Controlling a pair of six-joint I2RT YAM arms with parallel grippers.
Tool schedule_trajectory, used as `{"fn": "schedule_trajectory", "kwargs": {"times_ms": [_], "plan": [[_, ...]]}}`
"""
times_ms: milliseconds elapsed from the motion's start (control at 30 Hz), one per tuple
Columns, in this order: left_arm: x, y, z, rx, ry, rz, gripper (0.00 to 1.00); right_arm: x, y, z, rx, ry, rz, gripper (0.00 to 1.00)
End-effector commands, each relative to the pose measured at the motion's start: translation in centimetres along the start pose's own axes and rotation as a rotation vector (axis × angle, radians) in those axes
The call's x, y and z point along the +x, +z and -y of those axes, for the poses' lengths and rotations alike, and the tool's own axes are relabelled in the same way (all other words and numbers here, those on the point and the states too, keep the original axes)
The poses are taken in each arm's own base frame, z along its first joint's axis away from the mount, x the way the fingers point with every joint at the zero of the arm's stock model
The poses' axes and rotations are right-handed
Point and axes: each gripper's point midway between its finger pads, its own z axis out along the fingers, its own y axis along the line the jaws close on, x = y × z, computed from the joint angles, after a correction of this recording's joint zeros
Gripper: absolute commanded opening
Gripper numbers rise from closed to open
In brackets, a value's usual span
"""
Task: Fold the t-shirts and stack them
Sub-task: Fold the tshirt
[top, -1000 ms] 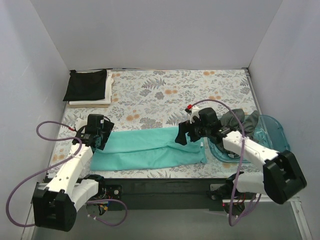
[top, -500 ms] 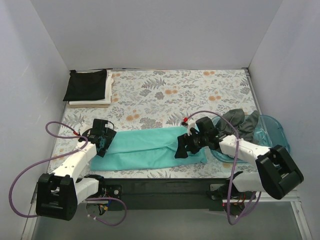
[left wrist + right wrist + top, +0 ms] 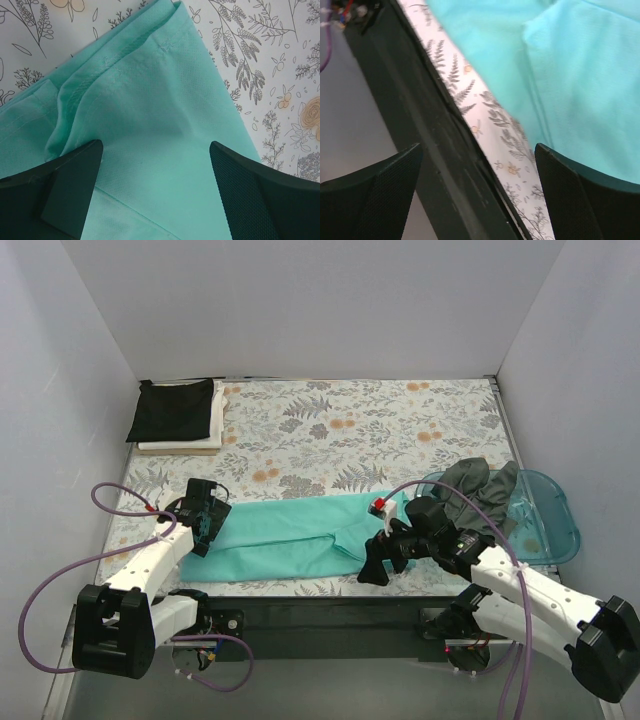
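1. Floral-patterned tablecloth [image 3: 400, 430]: covering the whole table, running up to grey walls on the left, far and right sides. A broad band of it is showing between the teal shirt and the far wall. Its near edge is meeting a black table rail [image 3: 330, 615].
2. Teal short-sleeved cotton t-shirt [image 3: 280, 535]: lying as a long flat strip across the near part of the table, parallel to the rail and just inside it. A narrow strip of tablecloth is showing along its near edge. In the right wrist view, one layer is lying folded over another [image 3: 580, 75].
3. Translucent blue plastic tray [image 3: 560, 510]: sitting at the right edge, holding a crumpled dark grey t-shirt [image 3: 475, 485].
4. Folded black t-shirt [image 3: 172, 410]: resting on a folded white t-shirt [image 3: 180, 446] in the far left corner, well apart from the arms.
5. Right gripper [image 3: 372, 565]: hanging over the shirt's near right edge by the rail, fingers spread wide, gripping nothing [image 3: 477, 150].
6. Left gripper [image 3: 203, 527]: hovering over the shirt's left end, fingers spread wide with hemmed cloth showing between them [image 3: 155, 147].
7. Purple cable [image 3: 40, 600]: looping beside the left arm.
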Motion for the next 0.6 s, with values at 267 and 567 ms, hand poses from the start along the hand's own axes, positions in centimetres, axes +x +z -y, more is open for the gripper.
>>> {"fn": "schedule_trajectory", "kwargs": {"times_ms": [267, 567], "plan": [[0.1, 0.1, -0.9, -0.024, 0.010, 0.007, 0.88, -4.1, 1.3, 7.7, 0.447, 0.234, 0.022, 0.98], [1.6, 0.9, -2.2, -0.081, 0.026, -0.035, 0.88, -5.0, 4.8, 11.9, 0.462, 0.293, -0.051, 0.98]]}}
